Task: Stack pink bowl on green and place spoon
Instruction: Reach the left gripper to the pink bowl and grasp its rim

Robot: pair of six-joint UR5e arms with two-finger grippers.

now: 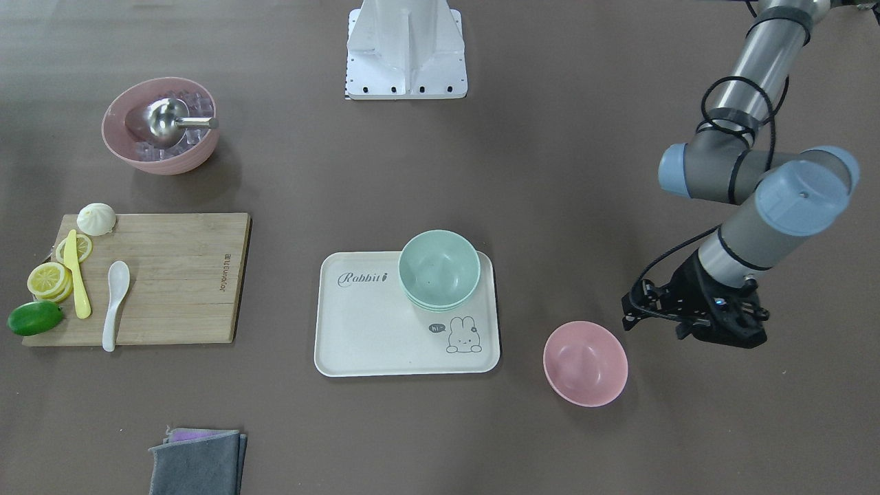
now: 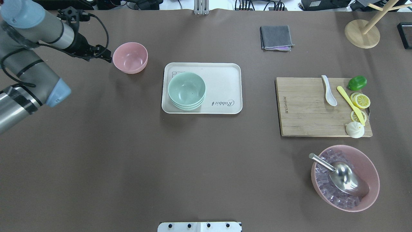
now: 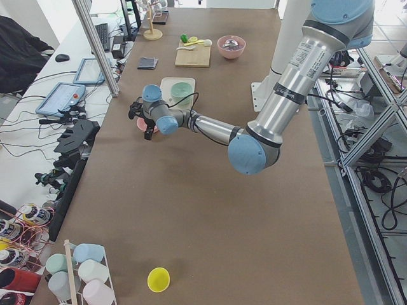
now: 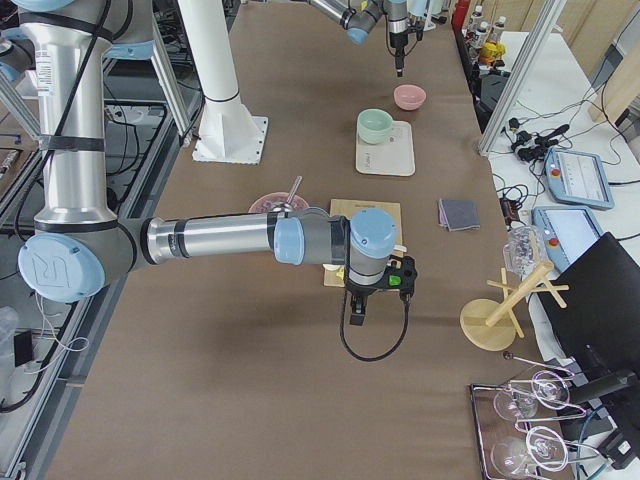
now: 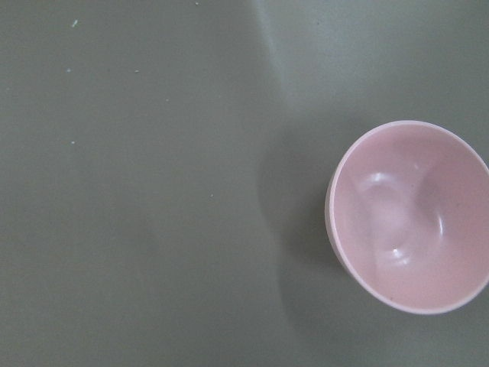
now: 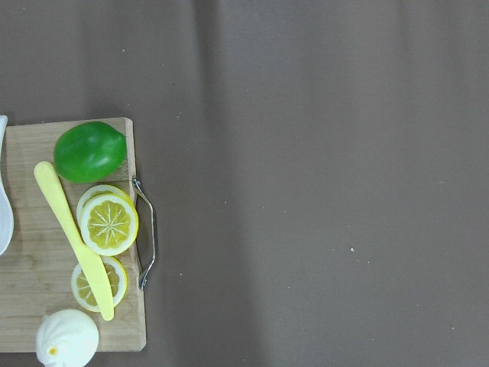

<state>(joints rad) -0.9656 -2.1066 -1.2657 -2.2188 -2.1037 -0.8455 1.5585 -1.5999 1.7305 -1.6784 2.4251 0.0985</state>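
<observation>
The small light-pink bowl (image 1: 586, 363) stands upright on the brown table, apart from the tray; it also shows in the overhead view (image 2: 130, 57) and at the right of the left wrist view (image 5: 409, 218). The mint-green bowl (image 1: 439, 268) tops a nested stack on the white tray (image 1: 371, 337). The white spoon (image 1: 115, 295) lies on the wooden board (image 1: 179, 275). My left gripper (image 2: 103, 57) hovers just beside the pink bowl, not touching it; it is wide open. My right gripper (image 4: 357, 318) hangs beyond the board's end; it is open.
On the board lie a yellow knife (image 1: 77, 275), lemon slices (image 1: 49, 280), a lime (image 1: 34, 318) and a white bun (image 1: 96, 218). A larger dusky-pink bowl (image 1: 160, 155) holds clear cubes and a steel scoop. A folded grey cloth (image 1: 198, 460) lies at the table's far edge.
</observation>
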